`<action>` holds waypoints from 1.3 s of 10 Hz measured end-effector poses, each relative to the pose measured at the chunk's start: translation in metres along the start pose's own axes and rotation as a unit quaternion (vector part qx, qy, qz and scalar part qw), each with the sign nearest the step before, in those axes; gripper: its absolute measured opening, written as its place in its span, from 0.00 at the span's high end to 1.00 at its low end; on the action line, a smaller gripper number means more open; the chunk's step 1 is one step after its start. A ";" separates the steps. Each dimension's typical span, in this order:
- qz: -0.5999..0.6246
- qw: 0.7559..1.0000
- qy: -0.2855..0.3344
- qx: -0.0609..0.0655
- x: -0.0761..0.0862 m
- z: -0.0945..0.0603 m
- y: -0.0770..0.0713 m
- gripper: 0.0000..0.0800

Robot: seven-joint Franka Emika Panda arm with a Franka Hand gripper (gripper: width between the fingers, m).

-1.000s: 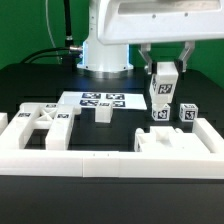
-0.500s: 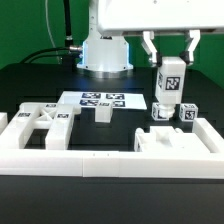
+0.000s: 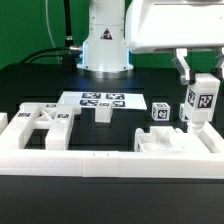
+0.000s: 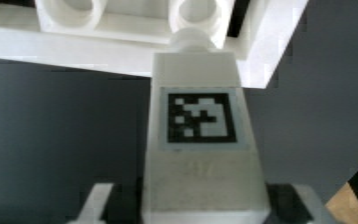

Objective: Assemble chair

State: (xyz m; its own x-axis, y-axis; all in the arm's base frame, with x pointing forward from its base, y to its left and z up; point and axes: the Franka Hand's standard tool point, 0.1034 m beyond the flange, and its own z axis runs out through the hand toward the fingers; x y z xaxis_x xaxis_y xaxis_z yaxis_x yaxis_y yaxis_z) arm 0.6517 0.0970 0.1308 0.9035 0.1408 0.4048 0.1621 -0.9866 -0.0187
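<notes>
The gripper [image 3: 203, 80] is clamped on the upright chair bar [image 3: 203, 103], whose tagged length extends down past its fingers

The bar [image 3: 200, 113] is seen to be smooth, matt white plastic, with a flat black-and-white tag [image 4: 199, 114] printed on it. The robot arm [image 3: 105, 40] is finished in glossy white. The table [image 3: 30, 78] is surfaced in dull black.
</notes>
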 end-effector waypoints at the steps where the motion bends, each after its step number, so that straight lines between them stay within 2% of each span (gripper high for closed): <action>1: 0.000 1.000 0.000 0.000 0.000 0.000 0.000 0.64; 4: -0.008 1.000 -0.004 0.003 -0.005 0.009 -0.010 0.64; 9: -0.013 1.000 -0.012 0.001 -0.014 0.017 -0.005 0.64; 13: -0.014 1.000 -0.012 0.001 -0.015 0.025 -0.006 0.64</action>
State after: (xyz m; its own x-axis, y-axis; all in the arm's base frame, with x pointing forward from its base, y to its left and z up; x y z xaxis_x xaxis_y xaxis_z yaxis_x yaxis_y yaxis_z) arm 0.6476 0.1031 0.1020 0.9079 0.1694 0.3834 0.1877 -0.9822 -0.0105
